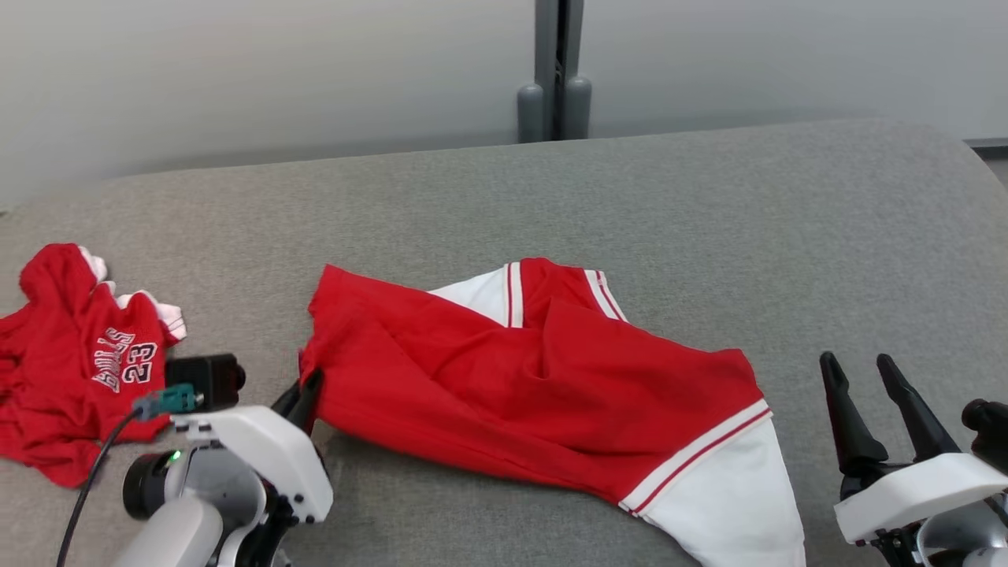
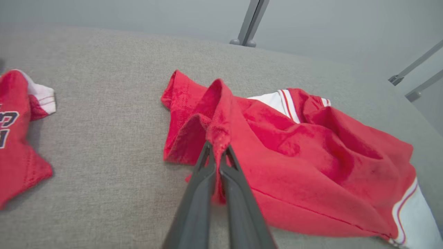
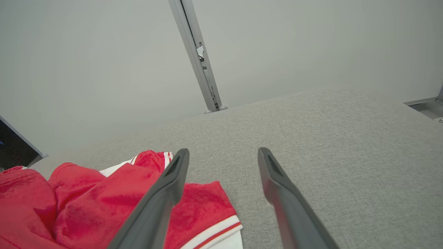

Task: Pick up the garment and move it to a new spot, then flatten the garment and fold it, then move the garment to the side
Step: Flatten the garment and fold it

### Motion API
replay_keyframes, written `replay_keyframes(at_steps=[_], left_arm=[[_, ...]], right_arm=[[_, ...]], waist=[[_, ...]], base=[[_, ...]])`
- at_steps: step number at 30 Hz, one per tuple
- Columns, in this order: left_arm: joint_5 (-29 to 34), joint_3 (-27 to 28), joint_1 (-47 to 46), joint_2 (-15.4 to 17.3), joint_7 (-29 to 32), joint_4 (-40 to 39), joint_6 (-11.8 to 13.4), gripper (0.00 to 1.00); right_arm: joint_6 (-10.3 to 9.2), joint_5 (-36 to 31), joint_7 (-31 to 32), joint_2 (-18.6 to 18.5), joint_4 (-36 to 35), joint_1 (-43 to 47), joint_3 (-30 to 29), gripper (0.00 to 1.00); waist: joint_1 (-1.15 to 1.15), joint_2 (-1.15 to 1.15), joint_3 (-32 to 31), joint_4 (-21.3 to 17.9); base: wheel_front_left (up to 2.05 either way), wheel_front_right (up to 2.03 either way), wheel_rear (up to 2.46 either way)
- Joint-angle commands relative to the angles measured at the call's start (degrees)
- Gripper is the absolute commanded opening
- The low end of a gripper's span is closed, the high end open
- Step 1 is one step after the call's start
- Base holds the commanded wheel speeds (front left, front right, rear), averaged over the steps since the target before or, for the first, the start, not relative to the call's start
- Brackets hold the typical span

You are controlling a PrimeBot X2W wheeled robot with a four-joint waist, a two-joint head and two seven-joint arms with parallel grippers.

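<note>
The garment is red with white striped panels and lies crumpled across the middle of the grey padded surface. My left gripper is shut on the garment's left edge; in the left wrist view its fingers pinch a raised red fold of the garment. My right gripper stands open just right of the garment's white lower corner, holding nothing. In the right wrist view the right gripper hovers spread over bare fabric, with the garment at the lower left.
A second red garment printed "23" lies bunched at the far left, also seen as the second garment. A grey post rises behind the surface's far edge. The grey padded surface stretches to the back and right.
</note>
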Motion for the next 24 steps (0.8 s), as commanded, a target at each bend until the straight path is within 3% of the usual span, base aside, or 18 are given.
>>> replay_keyframes(at_steps=[1, 6, 11, 20, 22, 23, 24], left_arm=[[-0.28, 0.63, 2.34, 1.1, 0.32, -2.47, 1.39, 0.0], [-1.87, 2.24, 11.15, 3.86, 1.56, -12.73, 6.34, 0.0], [-1.85, 1.98, 16.85, 5.76, 2.1, -14.95, 8.93, 0.0], [-3.14, 2.58, 20.33, 4.47, -1.22, -9.45, 7.84, 0.02], [-3.14, 2.67, 20.35, 4.37, -2.0, -7.27, 7.12, 0.14], [-3.17, 2.57, 20.21, 4.12, -2.41, -6.46, 6.72, 0.31], [-3.31, 2.66, 19.98, 3.69, -2.91, -5.66, 6.33, 0.93]], right_arm=[[0.01, -0.39, 0.37, -0.51, -0.47, 0.54, -0.56, 1.0], [0.01, -0.77, 1.3, -0.7, -1.35, 1.45, -2.75, 1.0], [0.01, -1.19, 2.13, -0.4, -1.98, 1.4, -3.64, 1.0], [0.01, -1.81, 3.17, 0.15, -2.57, 1.79, -5.23, 1.0], [0.01, -1.94, 3.44, 0.26, -2.68, 1.8, -5.33, 1.0], [0.01, -2.05, 3.66, 0.34, -2.78, 1.81, -5.37, 1.0], [0.01, -2.12, 3.76, 0.41, -2.8, 1.85, -5.35, 1.0]], waist=[[0.0, 0.0, -1.14, 2.1], [0.0, 0.0, -1.2, 3.96], [0.0, 0.0, -1.0, 3.99], [0.0, 0.0, -0.77, 3.58], [0.0, 0.0, -0.81, 3.6], [0.0, 0.0, -0.85, 3.64], [0.0, 0.0, -0.93, 3.73]], base=[[0.0, 0.0, 0.0], [0.0, 0.0, 0.0], [0.0, 0.0, 0.0], [0.0, 0.0, 0.0], [0.0, 0.0, 0.0], [0.0, 0.0, 0.0], [0.0, 0.0, 0.0]])
